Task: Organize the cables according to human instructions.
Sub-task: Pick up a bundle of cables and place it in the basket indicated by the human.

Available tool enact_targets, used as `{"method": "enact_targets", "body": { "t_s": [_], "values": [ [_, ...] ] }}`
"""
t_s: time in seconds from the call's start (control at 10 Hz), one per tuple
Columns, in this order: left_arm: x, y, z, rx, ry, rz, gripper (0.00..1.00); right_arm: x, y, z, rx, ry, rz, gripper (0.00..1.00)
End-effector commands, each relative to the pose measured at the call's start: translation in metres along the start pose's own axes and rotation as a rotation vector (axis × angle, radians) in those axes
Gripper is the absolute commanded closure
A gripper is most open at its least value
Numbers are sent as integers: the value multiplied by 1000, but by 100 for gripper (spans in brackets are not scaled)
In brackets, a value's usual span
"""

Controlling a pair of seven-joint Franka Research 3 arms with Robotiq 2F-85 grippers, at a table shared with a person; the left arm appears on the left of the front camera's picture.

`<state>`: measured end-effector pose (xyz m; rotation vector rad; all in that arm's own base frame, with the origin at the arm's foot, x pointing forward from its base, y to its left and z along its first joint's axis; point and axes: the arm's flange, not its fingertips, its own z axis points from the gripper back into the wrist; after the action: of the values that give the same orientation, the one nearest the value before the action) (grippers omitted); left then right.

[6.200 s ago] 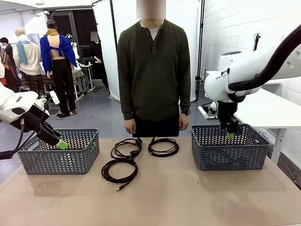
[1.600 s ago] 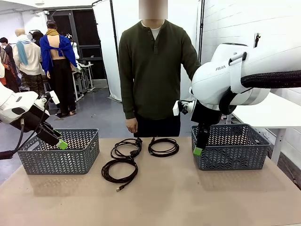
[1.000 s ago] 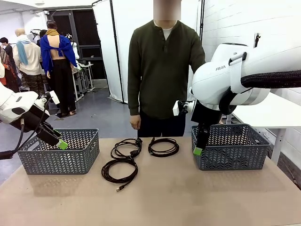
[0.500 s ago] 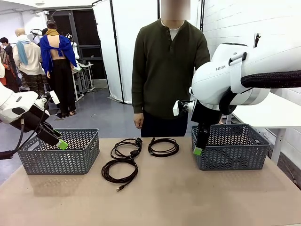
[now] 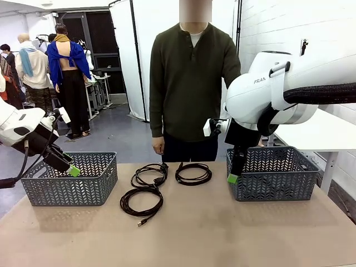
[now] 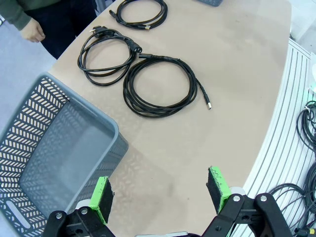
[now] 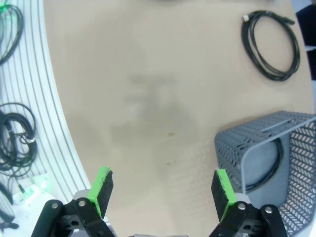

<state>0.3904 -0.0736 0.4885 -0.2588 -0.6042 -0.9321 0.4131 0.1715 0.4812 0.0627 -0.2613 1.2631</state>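
Sorting looks under way. Three cables lie coiled mid-worktop, btwn the left basket and right basket. A fourth cable seems to sit in the right one. Left gripper and right gripper are both wide open, empty. Next, prob. the person's cue, then descend onto a coil.

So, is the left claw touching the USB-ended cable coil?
Apart. The left wrist view shows bare table between the open left claw and the USB-ended cable coil.
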Motion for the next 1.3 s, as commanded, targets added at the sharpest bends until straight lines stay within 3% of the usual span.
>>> {"method": "enact_targets", "body": {
  "t_s": [0.0, 0.4, 0.9, 1.2],
  "values": [
    [-2, 3, 1, -17, -12, -11, 0, 30, -11, 1, 0, 6, -108, 0],
    [-2, 3, 1, -17, -12, -11, 0, 85, -51, -16, 5, 76, -307, 0],
    [-2, 3, 1, -17, -12, -11, 0, 152, -108, -53, -96, 73, -559, 0],
    [-2, 3, 1, -17, -12, -11, 0, 154, -110, -60, -92, 79, -574, 0]
  ]
}}
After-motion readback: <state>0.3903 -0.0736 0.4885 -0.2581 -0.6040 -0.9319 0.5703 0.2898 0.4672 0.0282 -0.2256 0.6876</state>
